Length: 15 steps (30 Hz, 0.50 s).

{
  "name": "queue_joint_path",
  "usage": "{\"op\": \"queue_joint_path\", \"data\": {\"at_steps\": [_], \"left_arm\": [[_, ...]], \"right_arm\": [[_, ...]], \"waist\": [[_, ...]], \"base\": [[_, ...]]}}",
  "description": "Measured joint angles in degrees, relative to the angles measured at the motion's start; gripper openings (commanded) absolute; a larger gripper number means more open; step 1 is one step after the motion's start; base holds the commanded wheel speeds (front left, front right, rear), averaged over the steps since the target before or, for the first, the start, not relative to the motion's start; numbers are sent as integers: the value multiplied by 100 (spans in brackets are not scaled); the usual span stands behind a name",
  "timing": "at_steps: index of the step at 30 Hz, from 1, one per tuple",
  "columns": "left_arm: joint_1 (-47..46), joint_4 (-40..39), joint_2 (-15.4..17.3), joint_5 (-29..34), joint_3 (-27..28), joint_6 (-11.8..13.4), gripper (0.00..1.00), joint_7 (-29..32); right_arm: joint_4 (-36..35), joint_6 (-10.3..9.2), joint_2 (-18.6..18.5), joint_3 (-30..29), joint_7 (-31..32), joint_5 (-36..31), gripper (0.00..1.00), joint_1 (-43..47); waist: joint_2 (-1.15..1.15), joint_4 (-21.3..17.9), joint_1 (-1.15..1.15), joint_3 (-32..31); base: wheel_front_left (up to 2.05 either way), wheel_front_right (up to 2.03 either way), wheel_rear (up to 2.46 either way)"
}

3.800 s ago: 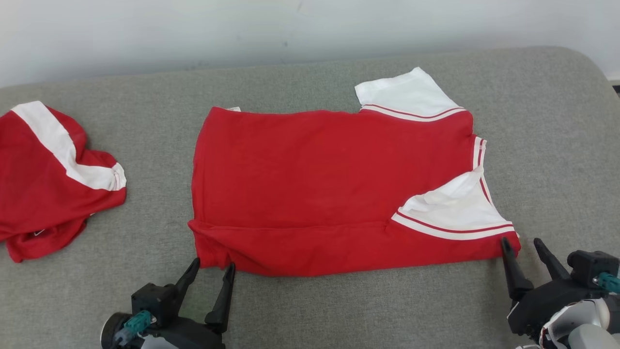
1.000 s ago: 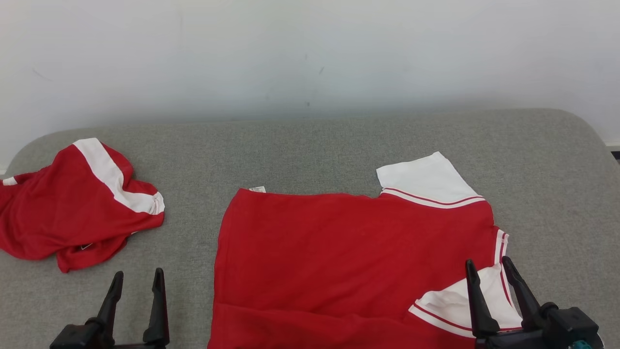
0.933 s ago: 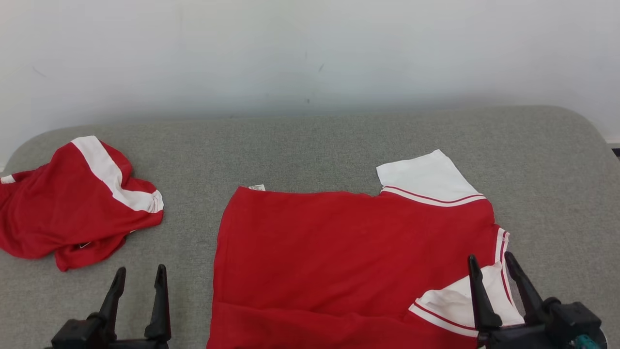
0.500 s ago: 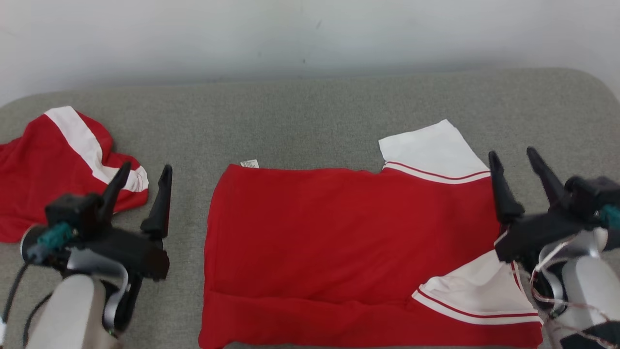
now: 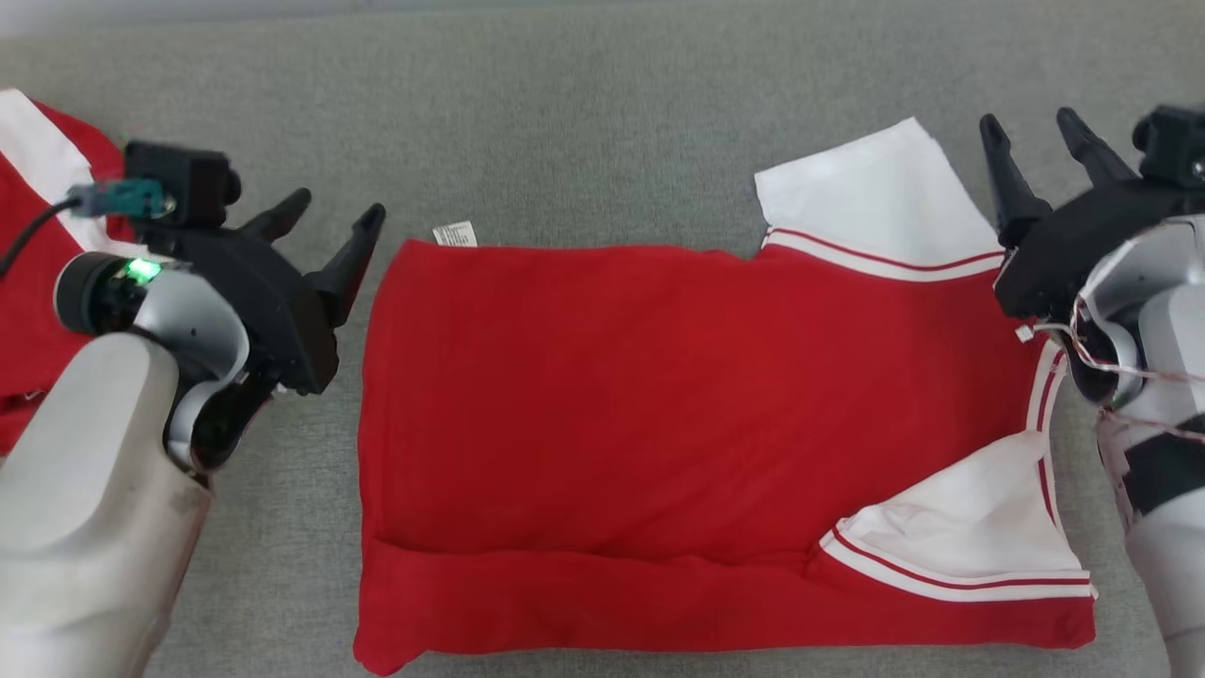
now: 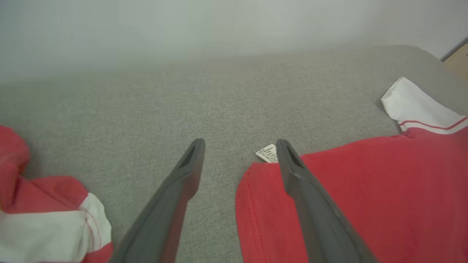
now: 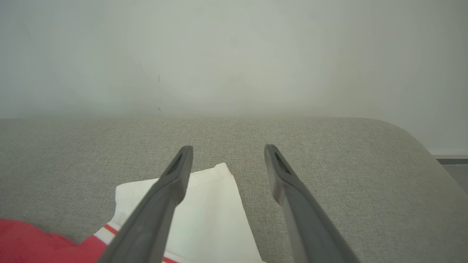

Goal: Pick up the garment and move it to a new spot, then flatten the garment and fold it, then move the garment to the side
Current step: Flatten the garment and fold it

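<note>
Red garment (image 5: 659, 424) with white sleeves lies flat across the middle of the grey fabric worktop (image 5: 602, 104), its near hem turned over in a band. Left gripper (image 5: 339, 203) hangs at the garment's far left corner, near the white label (image 5: 455, 234), jaws apart and empty. A second red garment (image 5: 28, 245) lies to its left. Right gripper (image 5: 1026, 117) stands just beside the far sleeve (image 5: 866, 188), jaws apart and empty. Bare worktop runs beyond the far edge to the wall (image 7: 234, 54).

Bright, soft, even light throughout; no glare anywhere; head view crisp, a faint shadow lining the fold of the garment (image 5: 659, 395) toward 6 o'clock; wrist views are hazy at 12 o'clock, wall (image 7: 234, 54) washed pale; fingers (image 6: 172, 212) soft-edged at 6 o'clock.
</note>
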Motion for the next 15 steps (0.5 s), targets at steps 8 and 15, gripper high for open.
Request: {"op": "queue_joint_path", "data": {"at_steps": [8,15], "left_arm": [[-509,158,113,-528,-740,-1,100,824],[-711,282,121,-751,-1212,-1,100,1053]], "right_arm": [[1099,0,-46,521,227,-4,100,-861],[1869,0,-54,760,310,63,100,-1430]], "waist": [[0,15,-1,366],[0,96,-2,547]], "base": [[0,0,0],[0,0,0]]}}
